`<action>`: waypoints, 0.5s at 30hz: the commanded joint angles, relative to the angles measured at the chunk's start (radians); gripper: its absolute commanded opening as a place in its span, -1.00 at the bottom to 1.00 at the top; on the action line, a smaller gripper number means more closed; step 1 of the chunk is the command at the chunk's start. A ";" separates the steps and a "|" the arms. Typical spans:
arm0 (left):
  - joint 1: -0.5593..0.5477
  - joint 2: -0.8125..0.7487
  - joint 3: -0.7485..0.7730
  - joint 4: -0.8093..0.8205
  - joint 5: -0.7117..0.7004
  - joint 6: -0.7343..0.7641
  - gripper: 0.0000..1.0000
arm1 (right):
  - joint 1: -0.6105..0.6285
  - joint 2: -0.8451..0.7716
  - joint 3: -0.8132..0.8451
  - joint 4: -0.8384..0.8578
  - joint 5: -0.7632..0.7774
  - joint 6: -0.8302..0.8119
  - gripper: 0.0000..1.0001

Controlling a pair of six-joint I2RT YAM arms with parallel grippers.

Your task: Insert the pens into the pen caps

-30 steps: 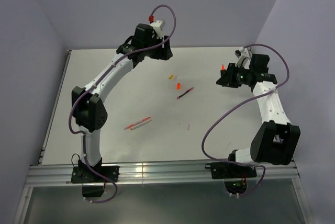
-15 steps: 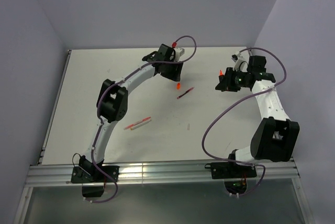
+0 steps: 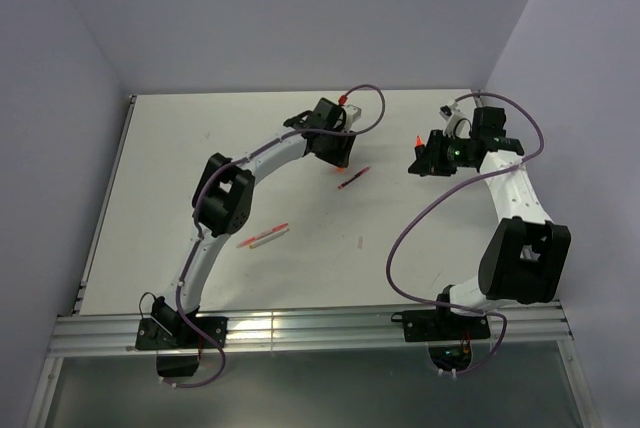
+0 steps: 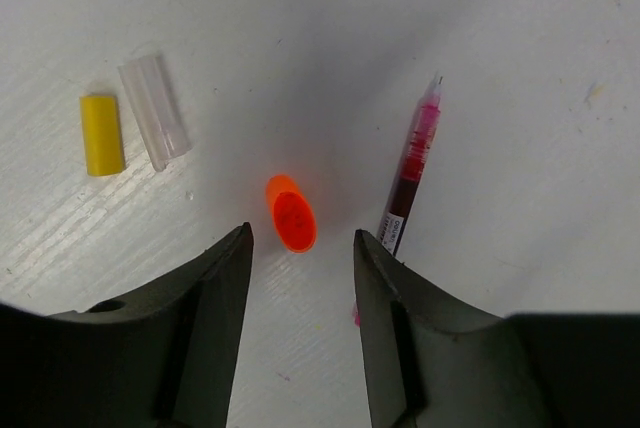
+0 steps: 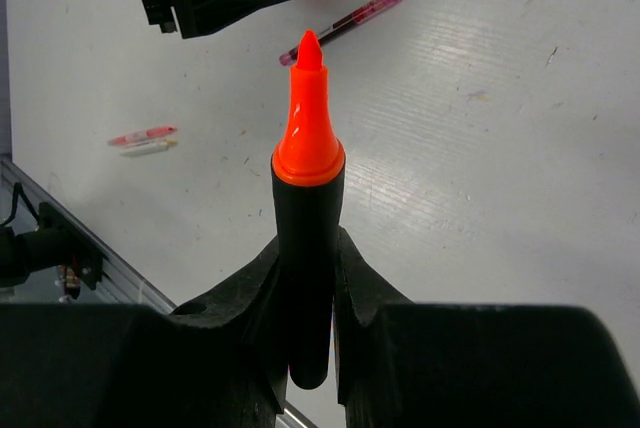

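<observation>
Centre your left gripper (image 4: 302, 248), jaws spread either side of the orange cap (image 4: 291, 213) at mid-frame, before pinching, while your right gripper (image 5: 308, 268) clamps the black marker (image 5: 308, 218) at lower centre.

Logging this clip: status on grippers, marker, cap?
Left gripper open over orange cap, not gripped. Right gripper shut on marker, tip bare. Red pen close beside the cap.

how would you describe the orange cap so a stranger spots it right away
On the white table, find where the open left gripper hovers. The orange cap lies at its fingertips, between a clear cap and a dark-red pen. Unlike them, it is a short bright-orange stub.
</observation>
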 commanded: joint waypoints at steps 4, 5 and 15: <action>-0.032 0.025 -0.007 0.059 -0.117 -0.021 -0.08 | -0.002 0.029 0.049 -0.007 -0.048 0.009 -1.00; -0.034 0.034 -0.004 0.065 -0.118 -0.018 -0.10 | -0.003 0.032 0.049 -0.007 -0.049 0.009 -1.00; -0.045 0.099 0.053 0.067 -0.203 -0.023 -0.18 | -0.002 0.055 0.066 -0.008 -0.086 0.019 -1.00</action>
